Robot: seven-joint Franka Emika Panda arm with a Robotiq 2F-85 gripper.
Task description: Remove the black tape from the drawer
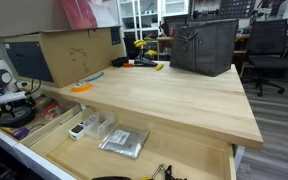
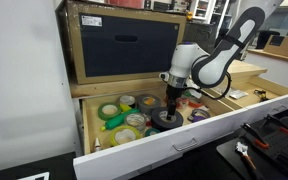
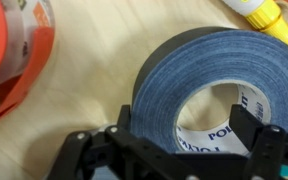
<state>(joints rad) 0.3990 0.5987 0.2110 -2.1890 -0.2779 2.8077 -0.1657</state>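
The black tape is a dark roll with a white printed core, lying flat on the pale-wood floor of the drawer. In an exterior view the roll sits in the middle of the drawer among other rolls. My gripper is open and low over the roll. One finger is outside the roll's left edge and the other is inside its centre hole, so they straddle its wall. In an exterior view the gripper points straight down into the drawer. The fingers do not appear pressed on the tape.
An orange roll lies close to the left and a yellow object at the top right. Green and yellow rolls fill the drawer's left part. A dark-fronted box stands behind. A wider drawer holds a clear plastic box.
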